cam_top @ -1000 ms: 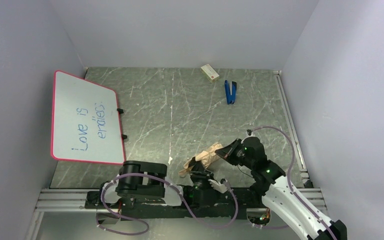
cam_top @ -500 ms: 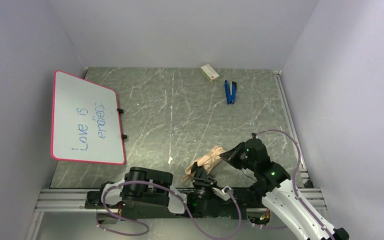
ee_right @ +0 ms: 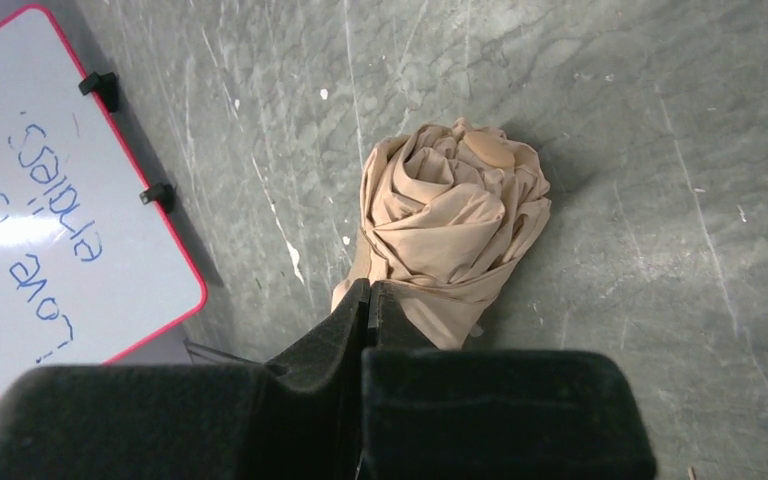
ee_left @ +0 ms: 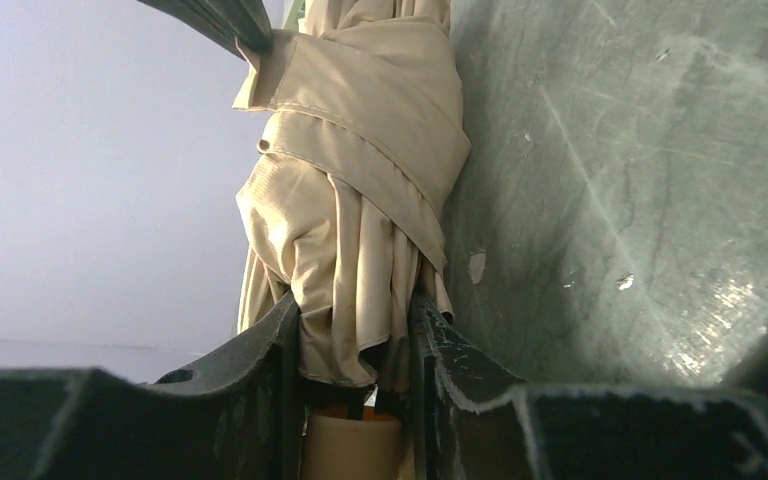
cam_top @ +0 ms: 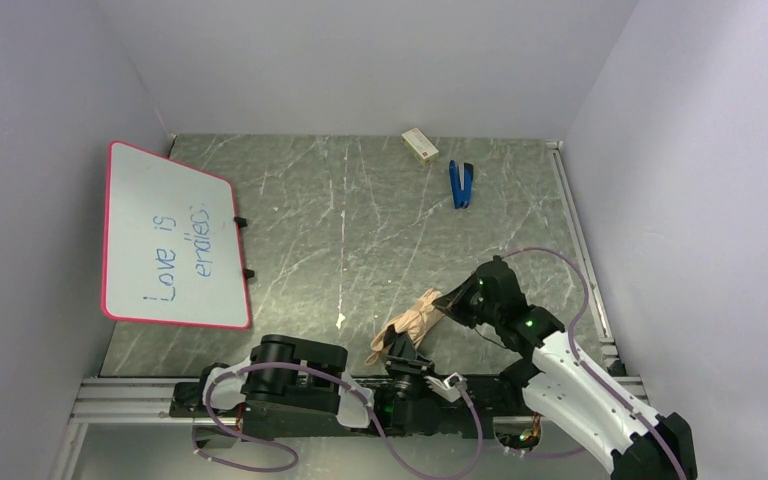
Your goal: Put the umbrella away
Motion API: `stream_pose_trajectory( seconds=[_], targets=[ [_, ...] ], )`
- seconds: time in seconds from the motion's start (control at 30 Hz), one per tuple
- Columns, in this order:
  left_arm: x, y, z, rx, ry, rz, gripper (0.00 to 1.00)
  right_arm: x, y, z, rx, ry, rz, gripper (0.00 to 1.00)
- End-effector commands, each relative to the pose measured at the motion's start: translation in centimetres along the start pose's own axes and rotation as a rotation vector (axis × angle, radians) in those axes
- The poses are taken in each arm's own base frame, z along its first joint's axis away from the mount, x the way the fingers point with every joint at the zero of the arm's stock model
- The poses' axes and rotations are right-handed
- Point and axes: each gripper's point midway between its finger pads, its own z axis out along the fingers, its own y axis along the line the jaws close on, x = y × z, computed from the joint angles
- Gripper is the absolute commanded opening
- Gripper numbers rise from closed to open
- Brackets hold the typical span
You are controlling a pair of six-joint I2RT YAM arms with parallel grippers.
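The beige folded umbrella (cam_top: 418,318) lies slanted near the table's front edge. My left gripper (cam_top: 401,349) is shut on its lower end. In the left wrist view the gathered fabric (ee_left: 355,250) is squeezed between the two fingers (ee_left: 352,340), and the tan handle knob (ee_left: 352,448) shows just below them. The closure strap (ee_left: 360,100) wraps across the bundle, and its end runs taut up to my right gripper (cam_top: 448,299). In the right wrist view that gripper (ee_right: 369,290) is pressed shut at the edge of the fabric roll (ee_right: 455,215), pinching the strap end.
A whiteboard with a red rim (cam_top: 170,240) leans at the left, also visible in the right wrist view (ee_right: 50,200). A small box (cam_top: 420,146) and a blue stapler-like tool (cam_top: 461,184) lie at the far edge. Grey walls close in on three sides.
My right gripper dipped toward the near right, then swung back up and left with the strap end. The left arm's links shifted right early on; its grip on the umbrella is unchanged.
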Motion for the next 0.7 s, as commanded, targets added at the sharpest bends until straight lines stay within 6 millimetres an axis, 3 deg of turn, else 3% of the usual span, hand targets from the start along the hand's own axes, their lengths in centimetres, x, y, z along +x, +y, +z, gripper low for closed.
stream_pose_trajectory(
  seconds=[0.0, 0.2, 0.67],
  targets=[
    [7.7, -12.0, -4.2, 0.397, -0.09, 0.36, 0.05, -2.3, 5.4, -0.5, -0.195, -0.078, -0.026, 0.0],
    [7.4, -12.1, -4.3, 0.401, -0.107, 0.364, 0.05, -2.2, 5.8, -0.3, -0.222, -0.069, -0.054, 0.0],
    [7.2, -12.0, -4.5, 0.398, -0.121, 0.37, 0.05, -0.4, 4.4, 3.0, -0.143, 0.049, -0.116, 0.01]
  ],
)
